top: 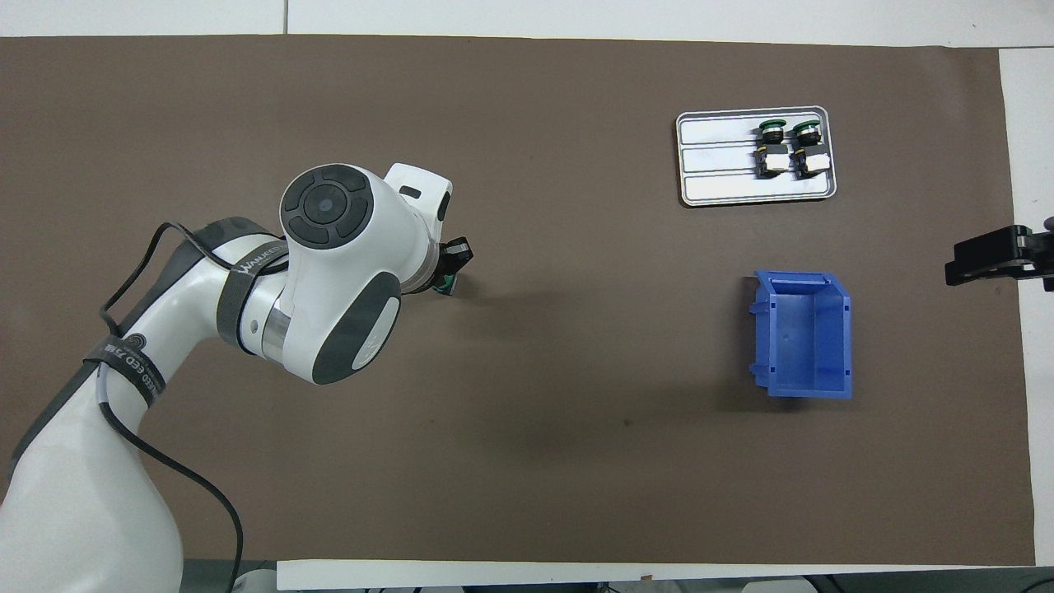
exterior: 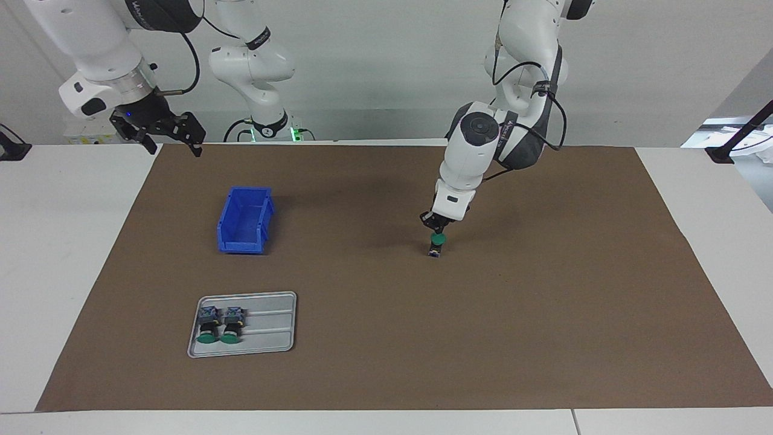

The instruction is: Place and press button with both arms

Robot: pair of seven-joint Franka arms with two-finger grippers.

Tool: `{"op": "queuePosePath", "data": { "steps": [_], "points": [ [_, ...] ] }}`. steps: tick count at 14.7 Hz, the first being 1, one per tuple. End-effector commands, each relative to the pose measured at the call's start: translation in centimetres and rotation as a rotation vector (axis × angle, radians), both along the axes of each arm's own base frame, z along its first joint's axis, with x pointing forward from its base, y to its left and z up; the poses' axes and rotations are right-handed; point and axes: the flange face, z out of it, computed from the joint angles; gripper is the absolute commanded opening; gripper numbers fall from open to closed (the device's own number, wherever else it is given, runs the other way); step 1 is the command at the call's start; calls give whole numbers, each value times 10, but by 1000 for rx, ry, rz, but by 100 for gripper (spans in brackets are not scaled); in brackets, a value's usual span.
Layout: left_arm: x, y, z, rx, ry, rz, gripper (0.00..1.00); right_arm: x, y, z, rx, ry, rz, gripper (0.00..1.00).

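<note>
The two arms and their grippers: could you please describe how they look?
Both arms are glossy white with rounded joints, dark grey caps, and loose black cables. The left arm wears a black lettered strap. The left gripper and right gripper are black, two-fingered.

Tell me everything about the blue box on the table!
The blue box is a small open-topped bin that looks like shiny plastic, with ribbed walls and one lower, sloped end. It is empty inside. It sits upright on the brown mat, toward the right arm's end of the table, nearer to the robots than the grey tray. Nothing touches it except the mat.
</note>
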Motion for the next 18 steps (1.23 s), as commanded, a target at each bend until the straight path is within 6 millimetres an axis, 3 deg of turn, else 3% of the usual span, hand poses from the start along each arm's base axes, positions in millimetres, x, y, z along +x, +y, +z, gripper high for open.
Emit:
{"op": "queuePosePath", "data": {
  "steps": [1, 6, 11, 14, 17, 18],
  "points": [
    [-4, 4, -7, 6, -30, -2, 1, -4, -1, -1, 8, 6, 8, 98],
    [-4, 2, -17, 3, -35, -12, 1, -4, -1, -1, 8, 6, 8, 98],
    [-7, -1, -42, 13, -23, -26, 1, -4, -1, -1, 8, 6, 8, 98],
    [-13, -7, -45, 9, -30, -42, 1, -4, -1, 0, 8, 4, 8, 98],
    [-8, -5, -29, 0, -41, -38, 8, -4, -1, -1, 8, 6, 8, 98],
    [-2, 1, -7, -11, -56, -26, 13, -4, -1, -1, 8, 6, 8, 98]
  ]
}}
